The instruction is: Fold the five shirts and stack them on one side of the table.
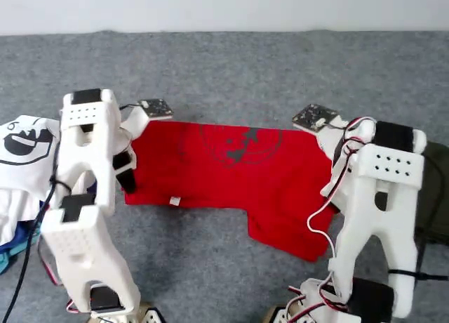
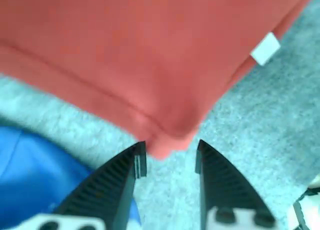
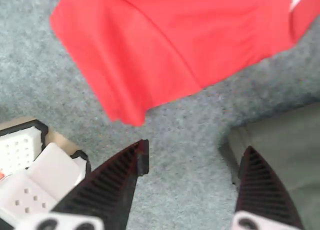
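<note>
Bare mat [image 1: 231,63] beyond red shirt [image 1: 210,172]; piled shirts [image 1: 19,175] at left.

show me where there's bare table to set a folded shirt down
Two free patches: the wide strip of table beyond the red shirt, up to the far edge, and a smaller one on its near side, between the left arm and right arm. Crowded: white shirt and blue shirt by the left arm, olive shirt by the right.

- The red shirt [image 1: 224,172] lies partly folded in the middle, with a dark drawing on it.
- The white shirt [image 1: 24,154] sits crumpled at 9 o'clock, over a blue shirt [image 2: 35,175].
- The green shirt [image 1: 436,196] lies at 3 o'clock.
</note>
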`<act>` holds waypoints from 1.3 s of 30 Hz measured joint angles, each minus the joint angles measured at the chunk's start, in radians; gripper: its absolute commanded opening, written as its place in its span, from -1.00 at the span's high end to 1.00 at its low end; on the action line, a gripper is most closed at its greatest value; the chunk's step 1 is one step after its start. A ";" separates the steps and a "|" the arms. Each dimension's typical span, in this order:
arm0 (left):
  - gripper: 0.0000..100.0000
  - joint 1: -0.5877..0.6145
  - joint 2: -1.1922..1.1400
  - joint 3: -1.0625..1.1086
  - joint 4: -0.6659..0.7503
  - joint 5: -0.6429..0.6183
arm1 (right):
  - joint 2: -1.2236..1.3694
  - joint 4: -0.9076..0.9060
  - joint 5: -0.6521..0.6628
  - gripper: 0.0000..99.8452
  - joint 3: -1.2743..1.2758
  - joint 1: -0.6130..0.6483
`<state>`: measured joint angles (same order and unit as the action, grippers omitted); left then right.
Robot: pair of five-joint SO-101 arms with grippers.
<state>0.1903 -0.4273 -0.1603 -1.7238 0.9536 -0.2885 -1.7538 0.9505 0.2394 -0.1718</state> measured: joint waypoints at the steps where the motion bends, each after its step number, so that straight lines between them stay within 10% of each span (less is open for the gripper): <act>1: 0.62 -0.006 0.046 0.020 0.000 0.000 | 0.000 0.000 0.000 0.42 -0.005 0.000; 10: 0.60 0.021 0.348 0.089 0.000 -0.044 | 0.000 0.086 -0.091 0.44 -0.014 0.006; 21: 0.97 -0.071 0.207 0.097 0.311 -0.644 | 0.236 0.477 -0.460 0.96 -0.014 0.206; 39: 0.97 -0.089 -0.124 0.097 0.183 -0.560 | 0.730 0.529 -0.489 0.98 -0.259 0.124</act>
<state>0.1013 -0.5516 -0.0637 -1.5413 0.3936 0.4419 -1.2244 0.4611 -0.0199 -0.0476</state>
